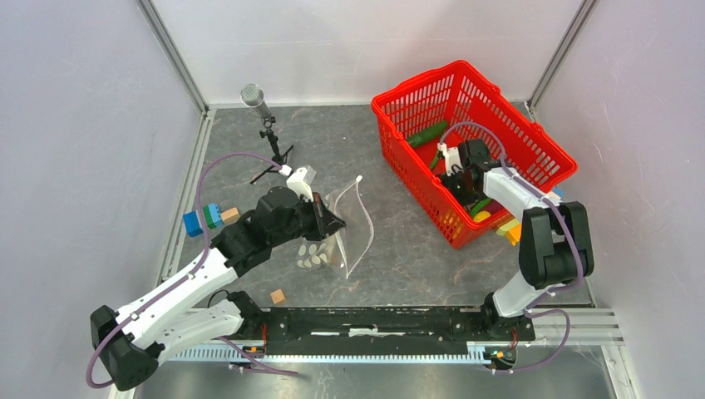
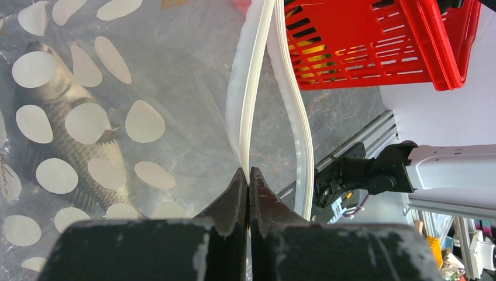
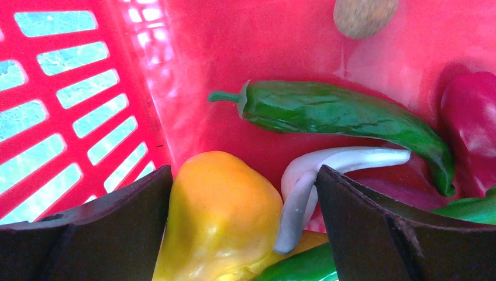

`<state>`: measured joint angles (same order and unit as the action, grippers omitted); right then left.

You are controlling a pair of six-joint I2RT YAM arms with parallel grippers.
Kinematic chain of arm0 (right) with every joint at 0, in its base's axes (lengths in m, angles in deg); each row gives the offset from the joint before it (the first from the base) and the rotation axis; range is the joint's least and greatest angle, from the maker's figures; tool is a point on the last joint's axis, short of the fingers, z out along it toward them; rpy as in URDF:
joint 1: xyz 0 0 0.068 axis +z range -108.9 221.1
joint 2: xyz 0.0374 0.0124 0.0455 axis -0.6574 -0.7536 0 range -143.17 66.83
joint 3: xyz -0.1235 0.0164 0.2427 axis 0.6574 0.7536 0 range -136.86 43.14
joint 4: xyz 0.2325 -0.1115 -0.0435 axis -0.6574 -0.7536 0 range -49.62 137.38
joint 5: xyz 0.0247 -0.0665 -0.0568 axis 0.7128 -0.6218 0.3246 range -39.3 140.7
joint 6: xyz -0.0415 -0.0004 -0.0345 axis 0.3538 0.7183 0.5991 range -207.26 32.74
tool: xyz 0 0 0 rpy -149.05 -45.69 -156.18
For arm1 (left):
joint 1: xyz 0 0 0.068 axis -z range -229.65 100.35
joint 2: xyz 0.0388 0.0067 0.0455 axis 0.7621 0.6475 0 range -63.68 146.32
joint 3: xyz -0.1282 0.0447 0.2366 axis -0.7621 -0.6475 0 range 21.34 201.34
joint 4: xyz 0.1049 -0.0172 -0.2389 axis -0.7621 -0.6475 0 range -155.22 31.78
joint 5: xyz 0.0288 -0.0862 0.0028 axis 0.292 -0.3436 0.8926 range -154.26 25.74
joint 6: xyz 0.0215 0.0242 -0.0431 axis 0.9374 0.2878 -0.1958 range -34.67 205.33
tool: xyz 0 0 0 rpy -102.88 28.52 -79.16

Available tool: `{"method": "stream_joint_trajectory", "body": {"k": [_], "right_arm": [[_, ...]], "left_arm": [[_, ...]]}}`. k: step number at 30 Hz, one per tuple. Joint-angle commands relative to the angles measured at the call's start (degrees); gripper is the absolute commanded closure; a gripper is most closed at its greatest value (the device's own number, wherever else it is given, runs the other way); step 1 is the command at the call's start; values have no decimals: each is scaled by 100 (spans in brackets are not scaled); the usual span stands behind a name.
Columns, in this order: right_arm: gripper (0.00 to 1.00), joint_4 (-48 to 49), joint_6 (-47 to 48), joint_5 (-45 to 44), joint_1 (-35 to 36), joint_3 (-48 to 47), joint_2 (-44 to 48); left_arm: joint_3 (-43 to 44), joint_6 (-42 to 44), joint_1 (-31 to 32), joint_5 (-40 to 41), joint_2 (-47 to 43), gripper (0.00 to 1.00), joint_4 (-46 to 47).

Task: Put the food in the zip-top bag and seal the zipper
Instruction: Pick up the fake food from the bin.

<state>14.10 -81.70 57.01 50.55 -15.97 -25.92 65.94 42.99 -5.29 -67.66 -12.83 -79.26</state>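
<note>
Pinches the zipper [image 1: 363, 218] of the dotted bag [image 1: 328, 249] with the left gripper [image 1: 331, 223], raised over the grey table [image 1: 399, 266], left of centre. From the left wrist, clamps the left gripper [image 2: 248, 172] tight, fingers pressed together on one white lip of the zipper [image 2: 252, 88]. Leaves the other lip bowed off to the right, mouth open. Already has a grey fish [image 2: 70, 140] inside the bag [image 2: 175, 70], lying flat behind the white dots. Catches the red basket [image 2: 374, 41] beyond the zipper.

Reaches down into the red basket [image 1: 416, 83] at the far right with the right gripper [image 1: 465, 179], well apart from the bag. Spreads the right gripper [image 3: 241, 172] wide, pinching nothing. Straddles a yellow piece [image 3: 216, 216], close against the left finger; cannot tell whether touching.

Shows more toys against the basket wall [image 3: 193, 70]:
- a white curved piece [image 3: 327, 164] just beside the yellow piece
- a long green pod [image 3: 339, 114] behind the white curved piece
- a brown lump [image 3: 364, 14] at the top edge
- a magenta bell pepper [image 3: 474, 117] at the right edge

Elsewhere on the table:
- a microphone [image 1: 253, 96] on a small tripod at the far side
- blue and green blocks [image 1: 204, 218] with a wooden cube [image 1: 230, 214] just beside them, near the left arm
- another cube [image 1: 278, 296] by the near rail
</note>
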Motion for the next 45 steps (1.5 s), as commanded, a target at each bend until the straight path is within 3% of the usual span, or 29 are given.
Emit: {"method": "stream_joint_trajectory", "body": {"k": [1,11,21,22,26,31,39,45], "right_arm": [[4,-307,93,278,-7,-64,121],[2,-678,218,254,-5,-59,638],[2,-181,182,265,-9,607,513],[4,-186,163,172,-8,567,491],[26,-33,68,35,-7,455,655],[39,308,-183,-7,-5,335,1127],[44,731,-547,-592,-5,326,2369],[47,791,-886,-380,-6,247,3140]], "left_arm": [[14,191,-6,41,-99,98,20],[61,215,-6,43,-10,98,21],[286,421,-6,252,13,98,-269],[278,416,-6,249,7,98,-268],[243,363,-8,241,-24,98,-244],[227,341,-6,197,5,98,-207],[211,322,-7,139,8,98,-181],[247,330,-6,65,17,98,-181]]}}
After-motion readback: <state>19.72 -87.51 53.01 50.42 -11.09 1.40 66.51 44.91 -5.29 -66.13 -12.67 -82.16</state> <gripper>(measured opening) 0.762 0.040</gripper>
